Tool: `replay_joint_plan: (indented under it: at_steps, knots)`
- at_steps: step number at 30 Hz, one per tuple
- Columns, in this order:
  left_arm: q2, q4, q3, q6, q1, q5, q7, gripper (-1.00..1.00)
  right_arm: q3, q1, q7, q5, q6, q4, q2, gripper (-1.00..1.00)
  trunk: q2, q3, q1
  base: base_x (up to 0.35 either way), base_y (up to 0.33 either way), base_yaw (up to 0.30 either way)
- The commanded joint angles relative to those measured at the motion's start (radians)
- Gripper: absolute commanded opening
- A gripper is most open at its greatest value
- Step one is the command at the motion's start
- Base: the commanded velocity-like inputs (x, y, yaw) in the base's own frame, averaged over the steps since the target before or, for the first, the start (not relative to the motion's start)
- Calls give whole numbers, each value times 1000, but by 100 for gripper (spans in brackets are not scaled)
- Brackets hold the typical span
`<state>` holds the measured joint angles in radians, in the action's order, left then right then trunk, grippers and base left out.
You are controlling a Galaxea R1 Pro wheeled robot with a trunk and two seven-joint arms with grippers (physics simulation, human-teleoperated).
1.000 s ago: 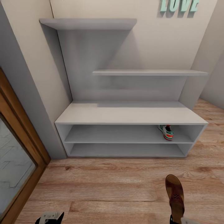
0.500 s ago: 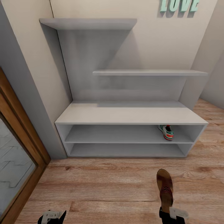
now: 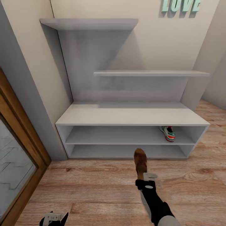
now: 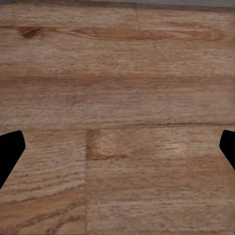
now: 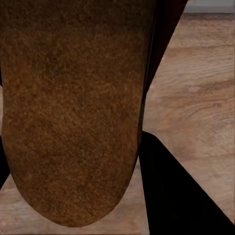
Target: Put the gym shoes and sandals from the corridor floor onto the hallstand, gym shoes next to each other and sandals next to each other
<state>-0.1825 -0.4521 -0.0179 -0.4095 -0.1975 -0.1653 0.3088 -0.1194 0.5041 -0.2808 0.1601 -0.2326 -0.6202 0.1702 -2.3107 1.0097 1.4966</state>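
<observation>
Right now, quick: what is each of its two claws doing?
Left gripper: open, empty, low over the wood floor.
Right gripper: closed on a brown sandal, carried toward the shoe rack.

The corridor floor of light brown wood planks lies below the left hand, whose two dark fingertips stand wide apart above it.

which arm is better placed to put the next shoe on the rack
Right. Its gripper already holds a sandal extended toward the hallstand, just short of the lower shelves. The left gripper sits low and back, open, empty over bare floor.
</observation>
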Motion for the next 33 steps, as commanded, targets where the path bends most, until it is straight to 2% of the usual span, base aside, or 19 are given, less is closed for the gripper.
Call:
replay_joint_plan:
  at_steps: [1, 5, 9, 11, 12, 17, 19, 20, 23, 33]
  knots:
    - [0, 1, -2, 1, 0, -10, 11, 100, -1, 19, -2, 7, -18, -2, 4, -100, 0, 1, 0, 0, 0, 0]
    - [1, 0, -2, 1, 0, -11, 12, 100, 12, 97, -22, 5, -68, -4, 4, -100, 0, 1, 0, 0, 0, 0]
    - [6, -1, -1, 1, -1, -11, 20, 100, 16, 143, -35, 4, -125, -4, 4, -100, 0, 1, 0, 0, 0, 0]
    - [11, -2, 0, 1, -2, -10, 35, 100, 17, 165, -38, 4, -161, -4, 4, -100, 0, 1, 0, 0, 0, 0]
    - [16, -2, 1, 2, -2, -8, 88, 100, 19, 196, -40, 3, -210, -4, 4, -100, 0, 1, 0, 0, 0, 0]
    - [18, -2, 2, 4, -2, -5, 137, 100, 21, 215, -38, 3, -246, -2, 4, -100, 0, 1, 0, 0, 0, 0]
    - [18, -2, 3, 3, -2, -5, 138, 100, 22, 216, -38, 3, -247, 1, 4, -100, 0, 1, 0, 0, 0, 0]
    - [18, -2, 4, 3, -2, -5, 140, 100, 23, 217, -38, 4, -245, 65, 4, -100, 0, 1, 0, 0, 0, 0]
    - [18, -1, 4, 4, -2, -5, 141, 100, 23, 217, -38, 4, -244, 97, 4, -100, 0, 1, 0, 3, 2, 0]
    - [18, 0, 4, 4, -2, -4, 142, 100, 20, 217, -40, 5, -243, 121, 4, -100, 0, 1, 0, 151, 183, 0]
